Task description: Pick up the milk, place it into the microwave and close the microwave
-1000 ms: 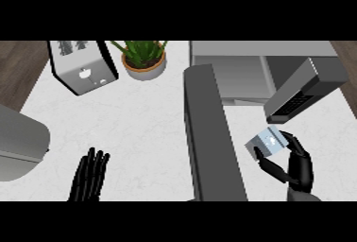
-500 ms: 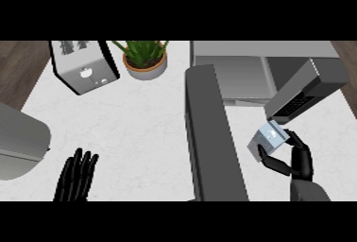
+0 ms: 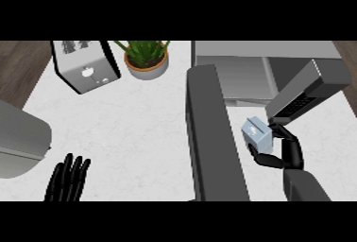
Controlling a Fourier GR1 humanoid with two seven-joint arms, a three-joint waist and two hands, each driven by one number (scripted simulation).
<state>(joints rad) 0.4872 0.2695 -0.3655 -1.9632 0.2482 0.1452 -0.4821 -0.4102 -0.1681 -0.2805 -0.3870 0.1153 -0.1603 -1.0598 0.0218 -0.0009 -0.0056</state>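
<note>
Across most of the head view runs the white counter (image 3: 132, 127), w/ bare wood-toned strips showing past its far left and far right corners. At its far right corner stands the microwave (image 3: 241, 71), grey box w/ cavity open toward the viewer; its dark door (image 3: 213, 137) swings out wide and reaches from the cavity's left side down to the counter's near edge, splitting the surface in two. Right of the cavity, the dark control panel (image 3: 307, 92) juts out at a slant. Along the left edge sits a big grey rounded object (image 3: 21, 144), only partly in frame, can't tell what it is. Toaster (image 3: 85, 65), silver w/ dark slots, is at the far left corner, tilted. Just beside it, to the right along the far edge, is a potted plant (image 3: 146, 59) in a light grey pot with an orange rim, apart from the microwave.

Right hand (image 3: 282, 151) is right of the door, near the counter's right edge, fingers and thumb curled round the milk (image 3: 257, 131), a small pale blue-grey carton. Carton is held up just in front of the panel's lower end, outside the cavity, close to the door but not touching afaict.

Left hand (image 3: 67, 177) rests at the near edge, left part, fingers straight and pointing up, holding nothing.
</note>
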